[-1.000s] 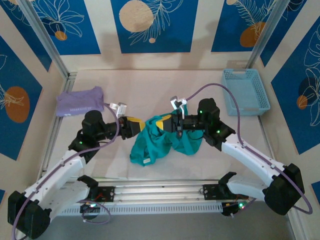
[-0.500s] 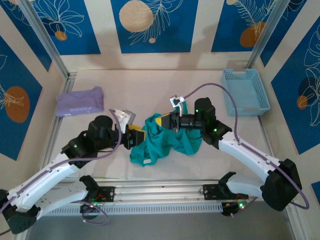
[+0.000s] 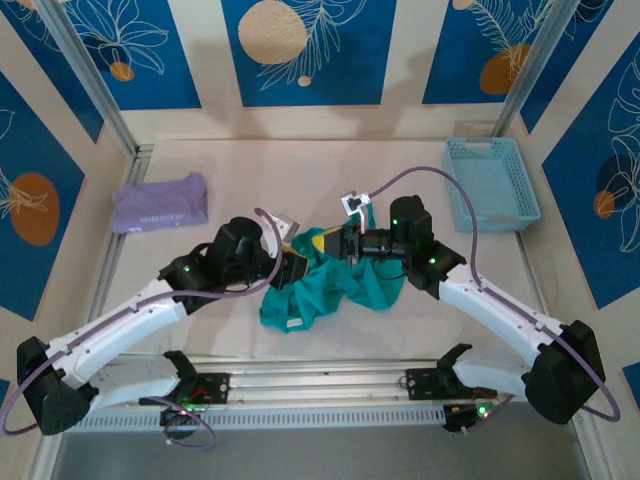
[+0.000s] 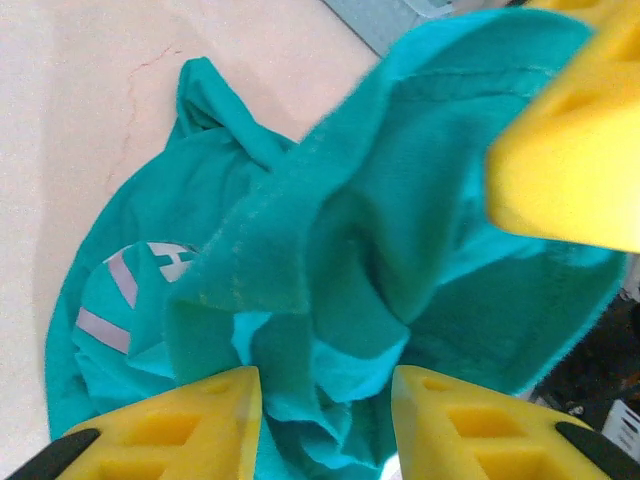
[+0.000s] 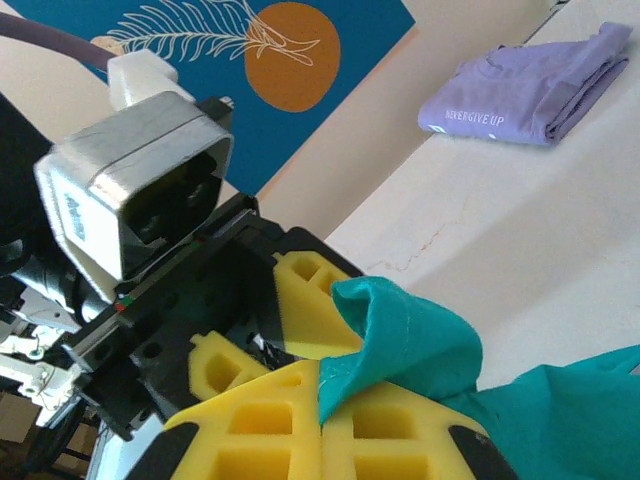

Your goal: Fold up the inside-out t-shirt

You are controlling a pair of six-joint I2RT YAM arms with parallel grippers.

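The crumpled teal-green cotton t-shirt (image 3: 335, 290) lies mid-worktop, nearer the front edge. The right gripper (image 5: 322, 392) has its jaws clamped on a raised fold; that bunched fold sits between the left gripper's (image 4: 325, 405) part-open jaws.

"NEVERGIVE UP" reads in pale letters on the folded lavender shirt (image 5: 530, 90), well beyond the right gripper (image 5: 322, 420); the teal t-shirt's (image 4: 330, 260) print is unreadable

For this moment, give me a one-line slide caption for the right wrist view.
Right hand pinching the teal t-shirt beside the left hand, lavender folded shirt beyond.
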